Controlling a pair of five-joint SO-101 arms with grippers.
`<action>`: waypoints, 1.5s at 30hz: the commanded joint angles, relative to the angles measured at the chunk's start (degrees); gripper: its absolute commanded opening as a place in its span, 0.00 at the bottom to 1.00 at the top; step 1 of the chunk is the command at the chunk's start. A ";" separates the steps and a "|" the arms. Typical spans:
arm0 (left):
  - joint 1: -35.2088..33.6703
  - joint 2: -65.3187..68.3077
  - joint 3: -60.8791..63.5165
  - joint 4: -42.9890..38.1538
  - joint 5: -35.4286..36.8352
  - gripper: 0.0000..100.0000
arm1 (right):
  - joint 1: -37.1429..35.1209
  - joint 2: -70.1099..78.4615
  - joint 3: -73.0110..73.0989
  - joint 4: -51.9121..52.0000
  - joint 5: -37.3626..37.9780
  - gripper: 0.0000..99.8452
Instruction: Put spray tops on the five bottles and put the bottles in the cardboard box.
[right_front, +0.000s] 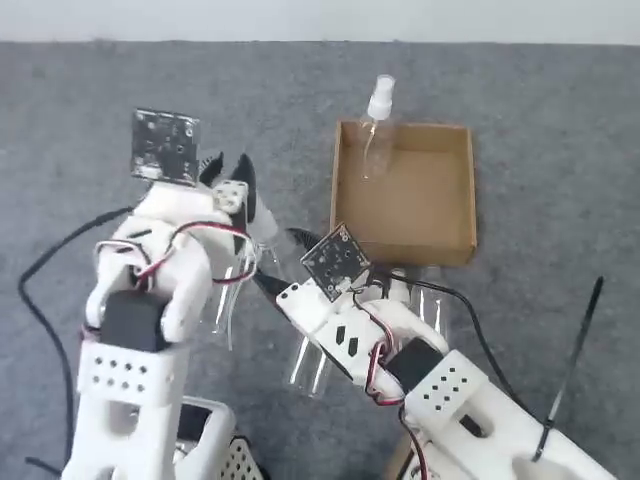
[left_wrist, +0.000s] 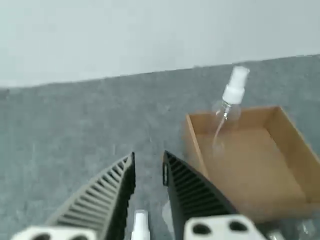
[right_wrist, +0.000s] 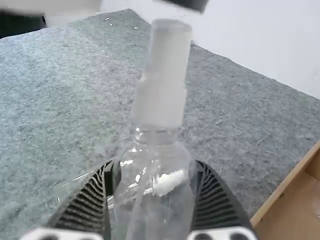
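— Where is the right gripper (right_wrist: 154, 170) sitting?
— It is clenching around the body of a clear bottle (right_wrist: 152, 205), and a spray top (right_wrist: 162, 85) is sitting on the bottle's neck
— And the left gripper (left_wrist: 148, 157)?
— It is hanging close over that top, jaws parted, with nothing in them
— What is the cardboard box (right_front: 410, 250) carrying?
— One capped bottle (right_front: 376, 130) is standing in a far corner. Some loose bottles (right_front: 308, 365) are lying on the grey mat (right_front: 540, 150) beside the arms
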 joint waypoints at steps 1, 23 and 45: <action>1.85 -0.09 2.68 -1.05 -0.70 0.08 | 0.92 -1.54 -0.35 -0.92 -0.44 0.01; -2.99 -18.90 8.31 2.81 2.29 0.09 | 10.42 -3.38 -9.58 7.78 -0.70 0.01; 11.43 -47.03 39.34 -2.55 -1.85 0.28 | 5.67 10.95 -40.88 30.29 -0.70 0.01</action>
